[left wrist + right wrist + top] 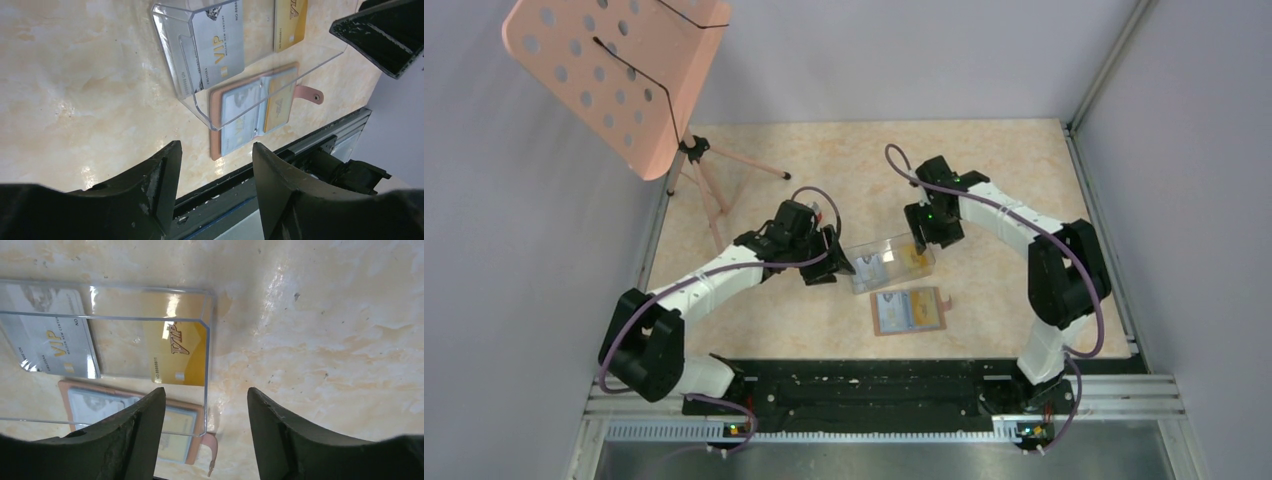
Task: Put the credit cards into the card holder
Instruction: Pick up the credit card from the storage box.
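Credit cards (220, 47) in box (172, 55), jaws apart, empty

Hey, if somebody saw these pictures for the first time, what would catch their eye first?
The clear box sits mid-table with a silver card and a gold card lying flat inside. The left gripper and right gripper are open at either end of it. Nearer the arm bases lies the open wallet with slotted cards, and a pink stand looms at the far left corner.

Open tan card holder (911, 310), credit cards (871, 268) nearby
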